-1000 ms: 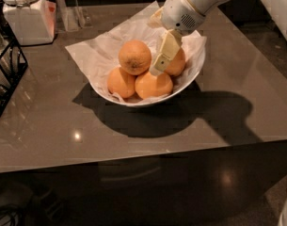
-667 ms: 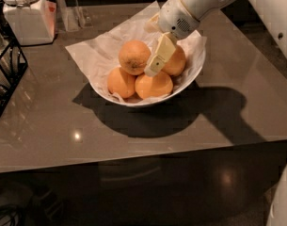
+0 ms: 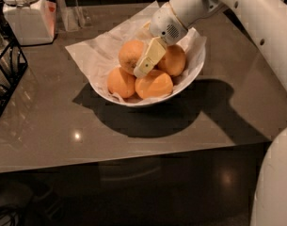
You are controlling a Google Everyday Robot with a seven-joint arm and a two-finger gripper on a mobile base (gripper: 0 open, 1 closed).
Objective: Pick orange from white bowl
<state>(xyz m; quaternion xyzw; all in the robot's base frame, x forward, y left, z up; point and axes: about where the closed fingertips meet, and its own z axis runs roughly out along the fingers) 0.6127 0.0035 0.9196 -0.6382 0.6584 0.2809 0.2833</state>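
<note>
The white bowl, lined with crumpled white paper, sits on the grey table and holds several oranges. The duller, brownish orange lies on top at the left of the pile. Brighter oranges lie at the front left, front middle and right. My gripper reaches down from the upper right on the white arm. It sits in the gap between the dull orange and the right-hand orange, against the dull orange's right side.
A white lidded jar stands at the back left. A black wire rack is at the left edge. The paper spreads out of the bowl to the left. The table's front edge runs below the bowl.
My gripper has moved a little left and down, from over the right-hand orange to against the dull orange. The oranges and bowl have not shifted.
</note>
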